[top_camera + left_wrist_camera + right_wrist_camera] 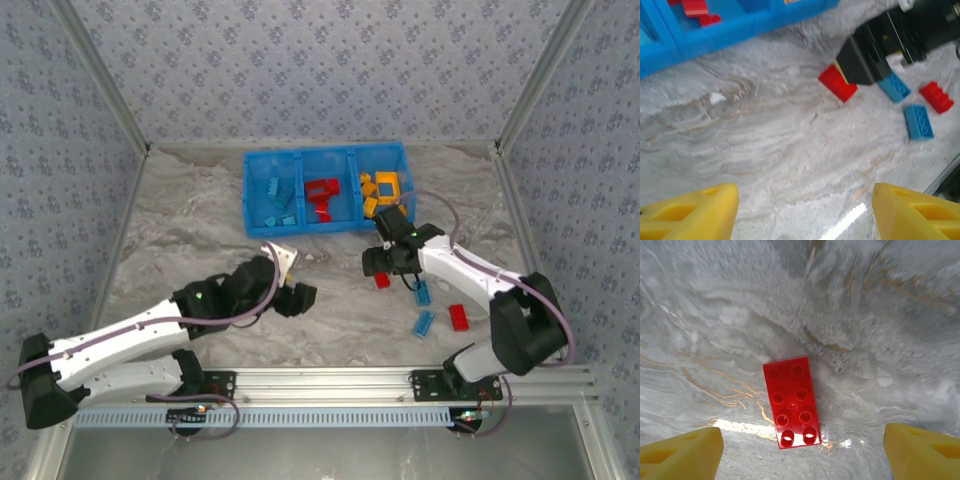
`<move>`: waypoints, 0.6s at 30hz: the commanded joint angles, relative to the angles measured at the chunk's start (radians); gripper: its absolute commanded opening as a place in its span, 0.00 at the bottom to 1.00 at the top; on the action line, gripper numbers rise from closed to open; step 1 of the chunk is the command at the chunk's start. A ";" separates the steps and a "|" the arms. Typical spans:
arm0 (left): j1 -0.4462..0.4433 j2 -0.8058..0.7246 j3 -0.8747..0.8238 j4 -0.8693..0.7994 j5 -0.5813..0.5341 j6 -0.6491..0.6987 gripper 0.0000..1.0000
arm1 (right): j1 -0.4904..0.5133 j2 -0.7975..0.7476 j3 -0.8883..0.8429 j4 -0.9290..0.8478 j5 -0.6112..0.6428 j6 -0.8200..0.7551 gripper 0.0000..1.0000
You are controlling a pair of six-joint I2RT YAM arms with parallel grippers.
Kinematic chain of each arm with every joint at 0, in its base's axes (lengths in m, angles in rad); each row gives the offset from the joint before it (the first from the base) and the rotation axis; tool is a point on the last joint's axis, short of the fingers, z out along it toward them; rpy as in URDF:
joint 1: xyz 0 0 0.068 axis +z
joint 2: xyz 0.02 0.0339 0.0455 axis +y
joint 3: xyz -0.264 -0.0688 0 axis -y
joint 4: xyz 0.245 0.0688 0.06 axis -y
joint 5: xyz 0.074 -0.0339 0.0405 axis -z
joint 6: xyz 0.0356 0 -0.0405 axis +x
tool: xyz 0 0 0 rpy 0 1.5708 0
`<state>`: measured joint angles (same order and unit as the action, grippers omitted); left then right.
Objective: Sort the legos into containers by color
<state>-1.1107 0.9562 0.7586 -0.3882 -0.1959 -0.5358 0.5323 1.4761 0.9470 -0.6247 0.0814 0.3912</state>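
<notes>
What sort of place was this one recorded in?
Probably a robot lab workcell, not a home: a marble-patterned table edged with aluminium rails, boxed in by patterned wall panels, holding a blue sorting bin.

The blue bin (pixel 247 195) lies at the far side of the table (pixel 190 240). It holds blue bricks (pixel 278 200) left, red pieces (pixel 322 196) in the middle and yellow-orange pieces (pixel 383 188) right (one seemingly an open frame). Loose nearer: a red eight-stud brick (pixel 791 402) lying studs up, a blue brick (pixel 423 292), a second blue brick (pixel 424 323), and a second red brick (pixel 459 317).
</notes>
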 commanded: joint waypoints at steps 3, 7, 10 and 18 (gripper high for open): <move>-0.113 -0.001 -0.041 0.113 -0.132 -0.083 0.71 | -0.007 0.108 0.025 -0.003 -0.058 -0.034 0.80; -0.145 0.029 -0.028 0.091 -0.155 -0.095 0.71 | -0.006 0.160 0.027 0.015 -0.060 -0.032 0.75; -0.149 0.029 -0.019 0.091 -0.161 -0.093 0.72 | -0.006 0.186 0.023 0.019 -0.064 -0.035 0.65; -0.149 -0.010 -0.008 0.049 -0.213 -0.085 0.71 | -0.004 0.215 0.028 0.076 -0.050 -0.041 0.40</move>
<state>-1.2526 0.9779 0.7151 -0.3214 -0.3573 -0.6147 0.5312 1.6730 0.9516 -0.5632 0.0311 0.3511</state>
